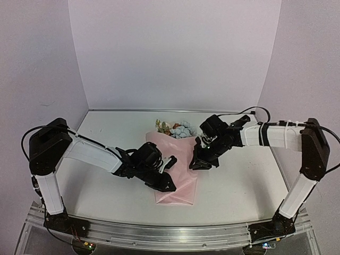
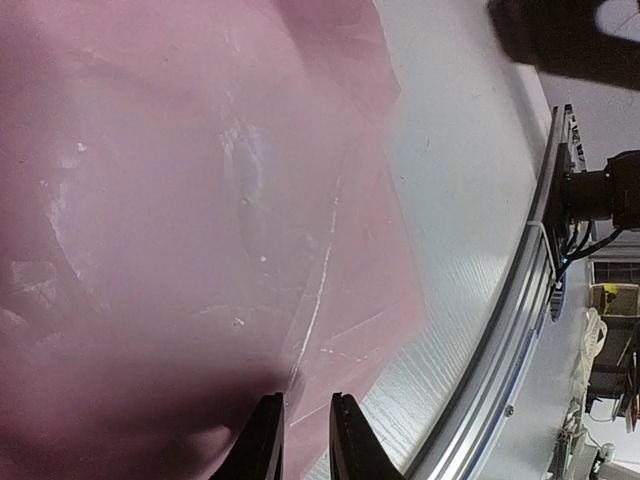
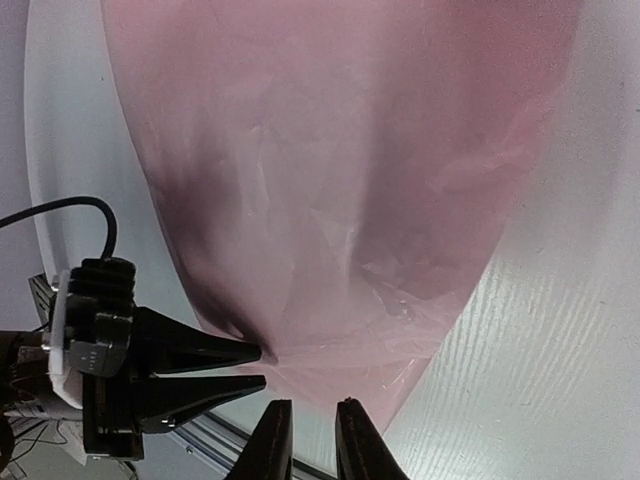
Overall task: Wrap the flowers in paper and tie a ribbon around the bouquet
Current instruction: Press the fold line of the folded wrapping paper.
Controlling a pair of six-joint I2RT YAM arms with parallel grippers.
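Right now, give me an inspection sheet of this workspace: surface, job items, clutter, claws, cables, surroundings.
Surface: flat white table, with the bundle lying near its middle.
Job's things: heads of small blue, white and peach artificial flowers poke from the far end of a cone of translucent pink wrapping paper. Black ribbon: nothing seen.
Clutter: nothing seen.
Claws: left claw at the cone's narrow near end, fingers nearly together, grip unclear. Right claw by the cone's right side, fingers nearly together, nothing seen between them.
Cables: thin black cables loop off both arms, apart from the paper.
Surroundings: pale lilac walls; aluminium rail along the near edge.
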